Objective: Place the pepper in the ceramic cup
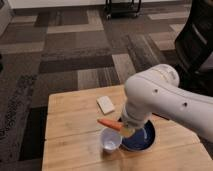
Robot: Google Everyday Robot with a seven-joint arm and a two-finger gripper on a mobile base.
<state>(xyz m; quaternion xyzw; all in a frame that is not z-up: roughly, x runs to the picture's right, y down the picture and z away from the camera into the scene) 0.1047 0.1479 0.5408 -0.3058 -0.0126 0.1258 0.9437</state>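
Gripper sits low over the wooden table, clamped on the thick end of the pepper. The pepper is held about level in the air, tip pointing left, just above the cup. A blue plate is just beside the cup, and a pale block lies behind it.

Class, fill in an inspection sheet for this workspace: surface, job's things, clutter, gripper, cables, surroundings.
Surface: wooden table, planked top.
Job's things: pepper held roughly level, just behind the ceramic cup; cup upright.
Clutter: dark blue plate beside the cup; pale flat block farther back.
Gripper: gripper under the white arm, shut on the pepper's thick end, at the plate's edge.
Cables: nothing seen.
Surroundings: patchwork carpet; dark chair; black cart base far back.
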